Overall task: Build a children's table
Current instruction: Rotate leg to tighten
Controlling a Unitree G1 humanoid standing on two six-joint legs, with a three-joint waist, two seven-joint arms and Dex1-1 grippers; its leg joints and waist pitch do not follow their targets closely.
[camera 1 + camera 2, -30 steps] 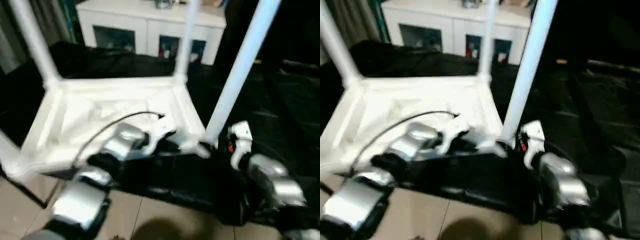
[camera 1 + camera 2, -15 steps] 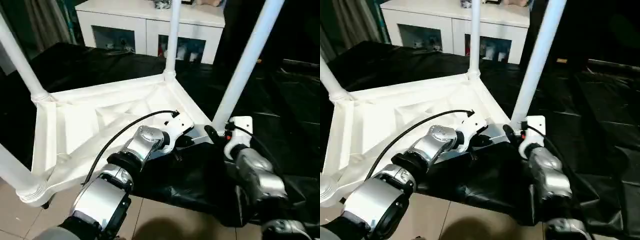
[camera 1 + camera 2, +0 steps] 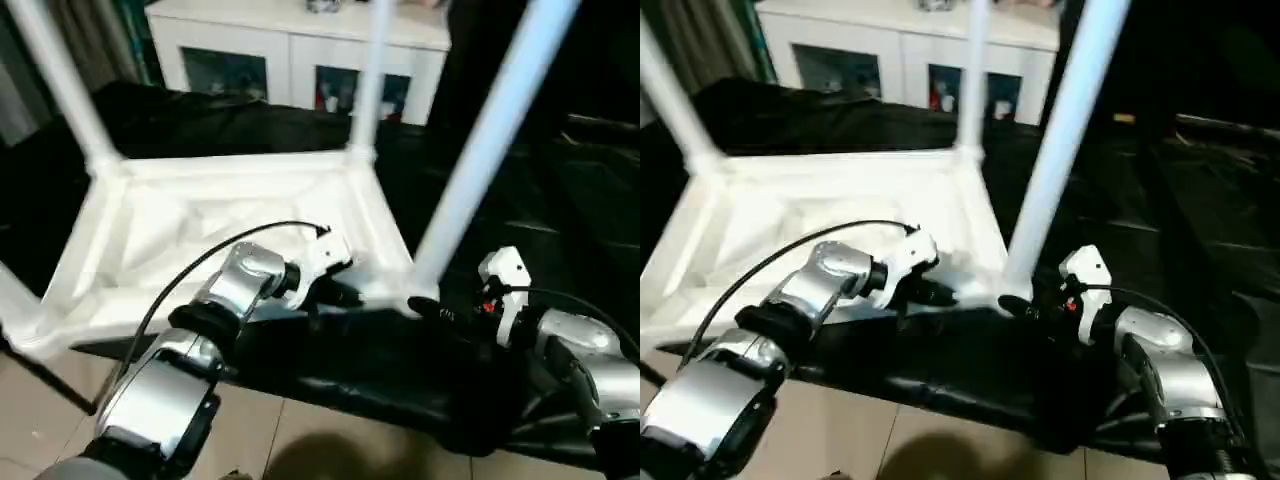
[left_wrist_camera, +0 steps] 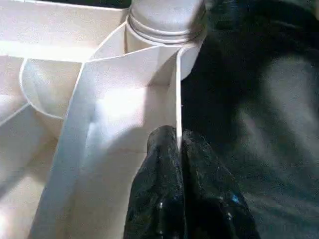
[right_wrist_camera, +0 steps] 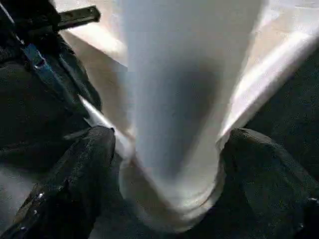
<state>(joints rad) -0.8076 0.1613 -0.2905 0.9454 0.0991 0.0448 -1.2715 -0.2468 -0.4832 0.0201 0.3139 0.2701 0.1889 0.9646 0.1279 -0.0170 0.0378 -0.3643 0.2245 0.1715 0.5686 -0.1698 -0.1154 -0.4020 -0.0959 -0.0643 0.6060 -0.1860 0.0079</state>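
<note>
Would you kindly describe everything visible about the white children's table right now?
The children's table is all white, plastic-looking, and lies upside down on the black-covered work table, ribbed underside up, four tapered tube legs rising from rounded corner sockets. The left gripper pinches its near rim wall beside a socket. The right gripper straddles the near right leg at its base, fingers apart.

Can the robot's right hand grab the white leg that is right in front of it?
Probably yes. The right hand has its black fingers spread on either side of the table leg, near its bottom end, with nothing between them and the leg.
</note>
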